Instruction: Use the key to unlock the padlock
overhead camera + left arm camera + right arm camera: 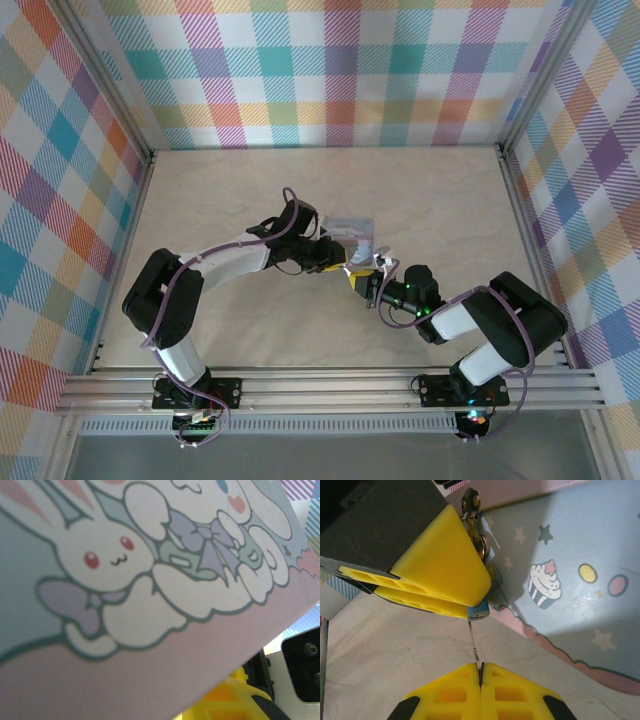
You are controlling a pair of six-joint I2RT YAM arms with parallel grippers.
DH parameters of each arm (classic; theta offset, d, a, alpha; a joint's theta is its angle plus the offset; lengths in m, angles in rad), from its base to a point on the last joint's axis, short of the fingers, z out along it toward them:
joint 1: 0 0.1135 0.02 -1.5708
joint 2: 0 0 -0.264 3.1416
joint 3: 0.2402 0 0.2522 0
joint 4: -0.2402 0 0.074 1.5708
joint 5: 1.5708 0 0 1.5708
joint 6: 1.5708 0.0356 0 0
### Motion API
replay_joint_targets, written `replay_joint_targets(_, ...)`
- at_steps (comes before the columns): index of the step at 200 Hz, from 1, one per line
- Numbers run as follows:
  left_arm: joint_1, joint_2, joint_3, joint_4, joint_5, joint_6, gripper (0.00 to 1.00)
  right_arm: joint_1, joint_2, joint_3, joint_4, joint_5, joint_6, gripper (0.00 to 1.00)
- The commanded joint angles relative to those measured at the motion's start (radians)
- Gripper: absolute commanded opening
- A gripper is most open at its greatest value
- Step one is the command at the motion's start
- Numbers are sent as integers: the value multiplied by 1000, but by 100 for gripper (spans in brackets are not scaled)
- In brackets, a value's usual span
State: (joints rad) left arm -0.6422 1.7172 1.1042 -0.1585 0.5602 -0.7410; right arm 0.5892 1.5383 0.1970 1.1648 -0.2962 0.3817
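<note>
The small blue padlock (480, 611) is pinched between the yellow fingers of my left gripper (472, 607), with its keyhole face turned toward my right gripper. My right gripper (481, 672) is shut on the thin metal key (475, 640). The key's blade runs straight up to the padlock's keyhole face. Above the padlock, dark metal loops and a latch plate (470, 501) sit against the pale blue cartoon tin (580, 555). From above, both grippers meet at the tin's near edge: left gripper (338, 262), right gripper (357, 280).
The tin (352, 228) lies mid-table, and its printed lid (150, 580) is very close to the left wrist camera. Marbled beige tabletop (395, 655) lies below the key. Checked walls (330, 70) enclose the table on three sides.
</note>
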Motion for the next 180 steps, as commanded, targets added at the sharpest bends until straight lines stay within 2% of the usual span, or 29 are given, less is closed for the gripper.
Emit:
replay_joint_targets(1, 12, -34, 29, 16, 23, 13, 10, -2, -13, 4, 35, 19, 4, 1)
replay_joint_targets(87, 12, -34, 31, 16, 25, 13, 10, -2, -30, 22, -22, 32, -10, 1)
replay_joint_targets(180, 12, -33, 29, 16, 25, 11, 10, -2, 8, 36, 13, 22, -1, 1)
